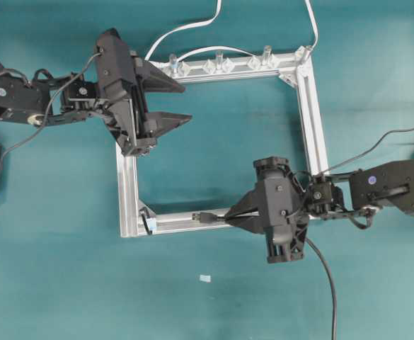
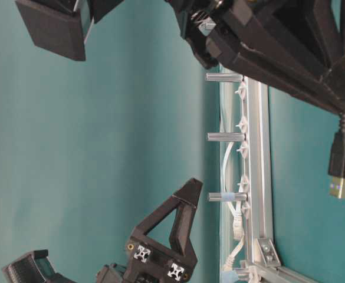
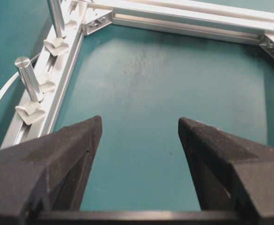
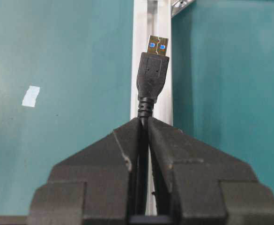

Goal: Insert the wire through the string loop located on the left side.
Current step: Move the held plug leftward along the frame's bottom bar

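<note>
The string loop (image 1: pixel 146 221) was seen only as a tiny dark speck at the frame's (image 1: pixel 127 191) lower-left corner bracket in the overhead view; its opening was too small to be made out. The wire (image 4: pixel 146 117) stuck out from between the right gripper's (image 4: pixel 147 123) closed fingers, and perhaps touched the rail beneath.

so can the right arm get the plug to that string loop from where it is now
Probably yes. The right gripper holds the wire with its plug pointing along the bottom frame bar toward the string loop at the corner. Nothing lies between them, and the left gripper sits well clear.
</note>
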Controlling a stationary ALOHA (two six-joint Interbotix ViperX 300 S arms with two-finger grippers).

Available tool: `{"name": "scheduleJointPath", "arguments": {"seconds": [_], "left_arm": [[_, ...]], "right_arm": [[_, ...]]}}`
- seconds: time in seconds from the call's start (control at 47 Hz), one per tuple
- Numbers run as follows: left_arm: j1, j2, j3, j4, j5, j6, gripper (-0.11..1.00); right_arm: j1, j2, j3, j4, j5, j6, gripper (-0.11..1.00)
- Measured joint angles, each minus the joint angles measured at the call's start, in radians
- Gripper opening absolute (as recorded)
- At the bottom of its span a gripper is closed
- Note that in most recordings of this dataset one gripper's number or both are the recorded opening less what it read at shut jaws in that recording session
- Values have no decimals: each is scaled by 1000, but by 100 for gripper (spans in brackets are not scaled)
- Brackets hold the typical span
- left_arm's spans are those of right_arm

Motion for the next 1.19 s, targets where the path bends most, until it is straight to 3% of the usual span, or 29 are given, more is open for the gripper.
{"name": "scheduleJointPath", "arguments": {"seconds": [0.468, 0.766, 1.192], "left_arm": [[0, -2, 0, 0, 0, -2, 72], [0, -2, 0, 2, 0, -2, 72], [-2, -52, 44, 2, 2, 0, 72]], "right_arm": [[-6, 2, -2, 2, 2, 0, 10], [-6, 51, -58, -3, 3, -2, 10], [-34, 115, -149, -57, 46, -2, 10]]}}
